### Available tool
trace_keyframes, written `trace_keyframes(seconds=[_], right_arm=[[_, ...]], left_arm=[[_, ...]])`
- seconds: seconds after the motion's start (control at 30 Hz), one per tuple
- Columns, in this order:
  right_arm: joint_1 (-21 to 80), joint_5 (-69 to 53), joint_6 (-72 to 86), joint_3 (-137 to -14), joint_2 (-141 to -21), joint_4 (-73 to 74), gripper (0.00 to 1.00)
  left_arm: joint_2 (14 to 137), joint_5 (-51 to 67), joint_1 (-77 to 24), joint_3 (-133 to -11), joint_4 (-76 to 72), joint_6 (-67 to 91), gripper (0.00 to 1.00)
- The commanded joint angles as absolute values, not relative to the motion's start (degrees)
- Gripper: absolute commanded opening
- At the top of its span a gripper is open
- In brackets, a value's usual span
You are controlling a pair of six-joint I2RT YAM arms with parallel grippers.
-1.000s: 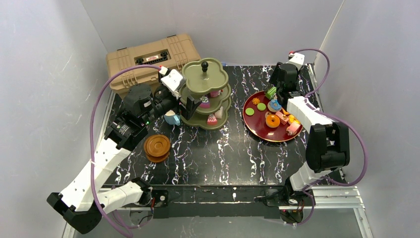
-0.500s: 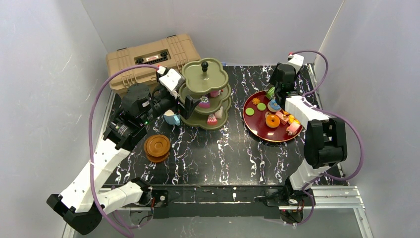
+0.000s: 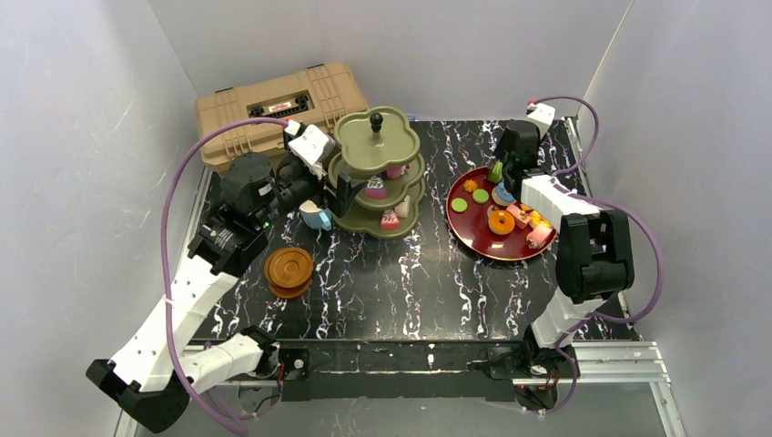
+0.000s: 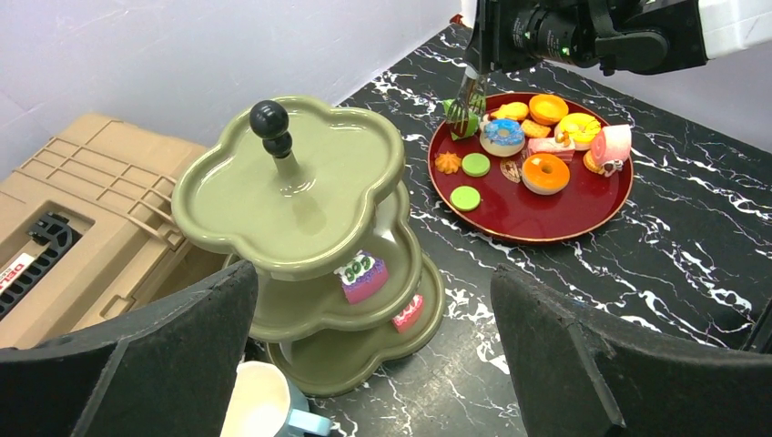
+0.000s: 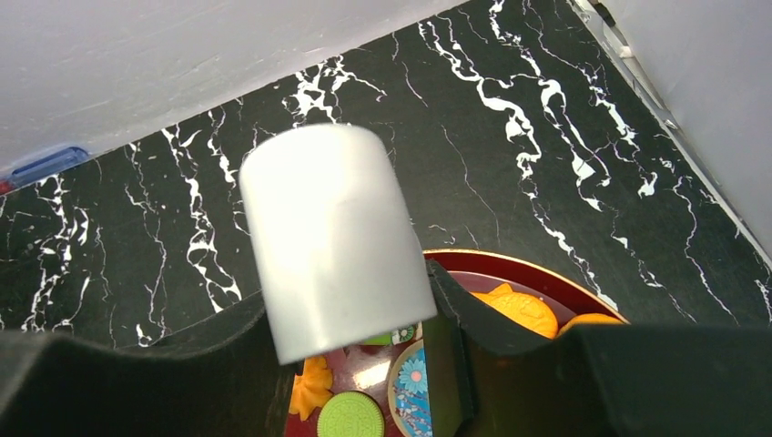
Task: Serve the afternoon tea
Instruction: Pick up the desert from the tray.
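The olive-green three-tier stand stands at the back centre. A purple-pink cake lies on its middle tier and a red-pink one on the bottom tier. My left gripper hangs open just left of the stand, over a light-blue mug. My right gripper is at the back rim of the red tray. Its jaws press both sides of the white handle of a whisk-like wire tool. Several cakes and donuts lie on the tray.
A tan toolbox sits at the back left, behind the left arm. A stack of brown saucers rests on the black marble table, left of centre. Grey walls close in on three sides.
The right jaws have narrowed onto the tool's white handle, and the right wrist has sunk slightly. The left gripper has stayed by the stand, still open.
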State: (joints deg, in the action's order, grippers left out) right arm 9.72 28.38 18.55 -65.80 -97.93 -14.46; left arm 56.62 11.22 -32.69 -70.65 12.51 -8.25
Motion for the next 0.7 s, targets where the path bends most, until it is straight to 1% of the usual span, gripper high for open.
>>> trace_keyframes(seconds=[0.0,0.03,0.13,0.23,0.4,0.67], right_arm=[[9.4,28.0,18.6,-67.4,-96.9,-19.9,0.29],[9.4,27.7,18.3,-67.3,-96.5,-20.2,0.24],[9.4,26.5,17.5,-66.5,-95.0,-21.2,0.12],[9.4,25.1,16.6,-65.8,-93.0,-21.6,0.02],[9.5,21.2,15.6,-64.7,-86.7,-21.2,0.01],[11.2,13.7,13.5,-64.6,-73.8,-14.4,0.01]], left_arm=[[55.0,12.2,-32.2,-70.2,12.5,-7.5,0.98],[55.0,12.2,-32.2,-70.1,12.5,-7.5,0.98],[55.0,12.3,-32.1,-70.1,12.6,-7.5,0.98],[54.9,12.3,-32.1,-70.2,12.6,-7.5,0.98],[54.8,12.1,-32.0,-70.4,12.6,-7.6,0.98],[54.8,11.2,-31.9,-70.4,12.5,-7.0,0.98]])
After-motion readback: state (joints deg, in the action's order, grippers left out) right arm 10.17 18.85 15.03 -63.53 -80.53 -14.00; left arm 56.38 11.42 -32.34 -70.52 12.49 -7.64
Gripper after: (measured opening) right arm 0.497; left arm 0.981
